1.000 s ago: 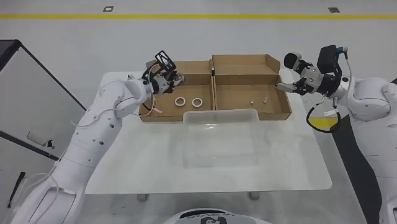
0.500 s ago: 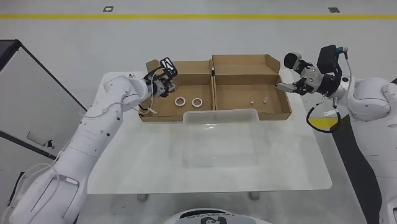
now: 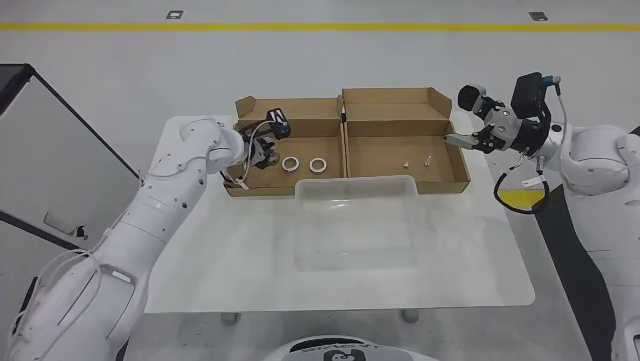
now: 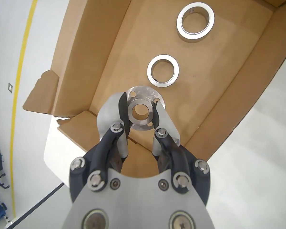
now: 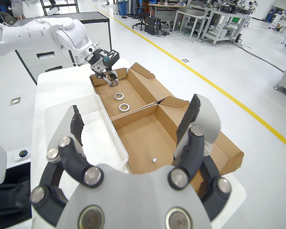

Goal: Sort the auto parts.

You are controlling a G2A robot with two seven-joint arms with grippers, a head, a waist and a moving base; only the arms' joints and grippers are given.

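Left gripper [image 4: 140,114] clamps a flanged part [image 4: 144,92] over the left box [image 4: 114,36]. Right gripper [image 5: 135,106] gapes wide beside the right box [image 5: 143,134].

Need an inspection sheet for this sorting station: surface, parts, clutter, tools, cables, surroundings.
Surface: white table, clear tray at its middle.
Job's things: flange held over left box's outer end; near ring and far ring lie on its floor; right box holds two small metal parts.
Clutter: nothing seen.
Tools: left tool shut on flange; right tool open, empty, off right box's outer end.
Cables: white cable by left wrist; black cable looped under right arm.
Surroundings: yellow floor line, workbenches beyond.
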